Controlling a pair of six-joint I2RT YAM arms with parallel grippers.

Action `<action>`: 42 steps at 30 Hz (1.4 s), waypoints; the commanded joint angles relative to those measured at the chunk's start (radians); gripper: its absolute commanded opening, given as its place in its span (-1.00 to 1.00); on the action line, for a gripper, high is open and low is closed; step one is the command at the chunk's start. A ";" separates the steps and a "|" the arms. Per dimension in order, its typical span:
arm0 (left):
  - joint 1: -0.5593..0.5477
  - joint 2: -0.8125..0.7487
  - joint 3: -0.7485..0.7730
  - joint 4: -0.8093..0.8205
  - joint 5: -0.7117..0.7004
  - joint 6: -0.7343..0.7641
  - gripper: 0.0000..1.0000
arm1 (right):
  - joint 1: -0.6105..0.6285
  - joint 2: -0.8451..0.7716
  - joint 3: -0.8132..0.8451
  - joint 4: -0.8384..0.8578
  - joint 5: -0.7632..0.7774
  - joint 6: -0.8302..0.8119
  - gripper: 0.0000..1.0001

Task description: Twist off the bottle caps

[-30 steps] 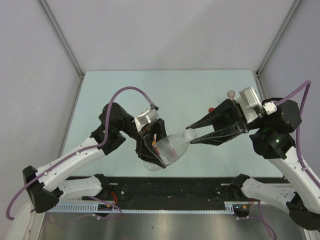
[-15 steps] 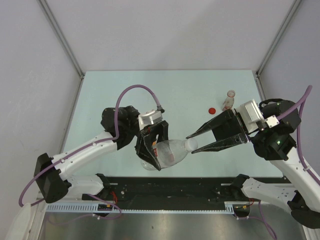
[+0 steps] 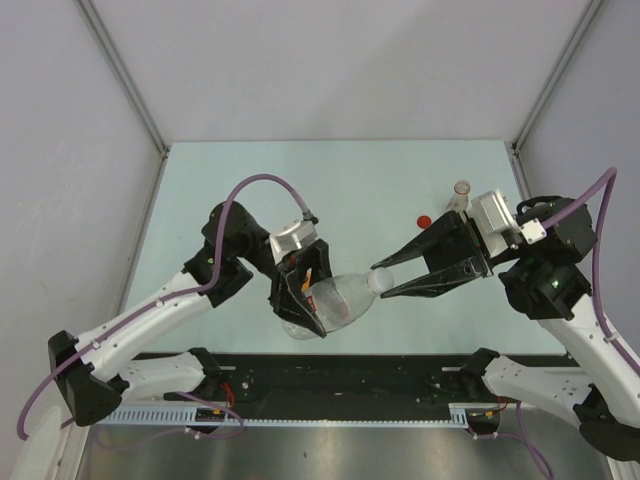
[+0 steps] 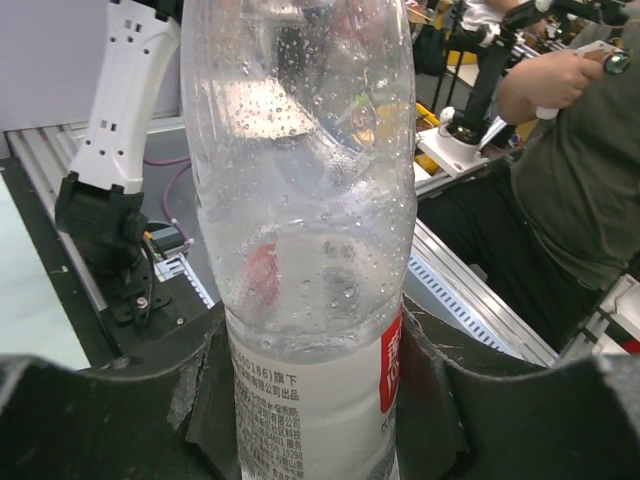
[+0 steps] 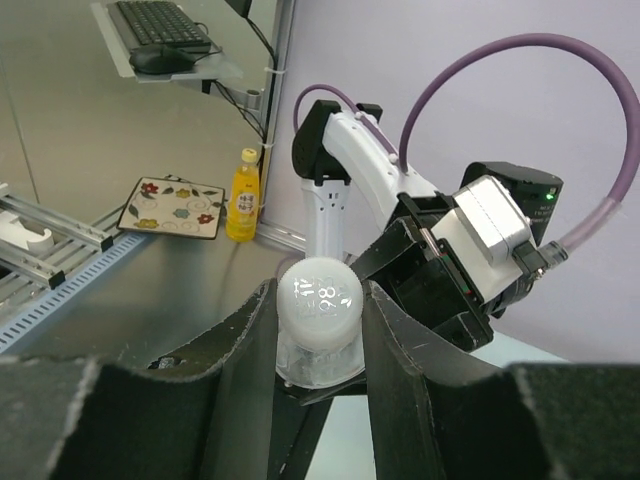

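A clear bottle (image 3: 342, 300) with a pale label lies tilted above the table's near edge, held between the two arms. My left gripper (image 3: 312, 296) is shut on the bottle's body; in the left wrist view its fingers (image 4: 430, 395) press the label on both sides of the bottle (image 4: 305, 230). My right gripper (image 3: 380, 282) is shut on the white cap (image 5: 318, 290) at the neck, one finger on each side. A red cap (image 3: 424, 220) lies loose on the table. A small clear bottle (image 3: 460, 192) stands behind the right wrist, partly hidden.
The pale green table (image 3: 250, 190) is walled in by grey panels on three sides. A black strip and a metal rail (image 3: 330, 412) run along the near edge by the arm bases. An orange drink bottle (image 5: 241, 195) stands off the table in the background.
The right wrist has turned about the cap and shifted slightly, uncovering more of the small bottle and red cap behind it. The left arm swung slightly with the bottle. Both grips stay shut.
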 commanded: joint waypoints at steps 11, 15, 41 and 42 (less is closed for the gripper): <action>0.066 -0.077 0.057 0.062 -0.257 0.104 -1.00 | -0.048 0.003 -0.054 -0.061 -0.095 0.168 -0.96; 0.067 -0.076 0.070 0.016 -0.277 0.140 -1.00 | -0.047 0.017 -0.054 -0.106 -0.057 0.161 -0.52; 0.067 -0.161 0.056 -0.205 -0.708 0.345 -1.00 | -0.053 -0.041 -0.054 -0.265 0.500 0.099 0.78; 0.067 -0.169 0.050 -0.214 -0.770 0.356 -1.00 | -0.053 -0.047 -0.054 -0.270 0.552 0.101 0.78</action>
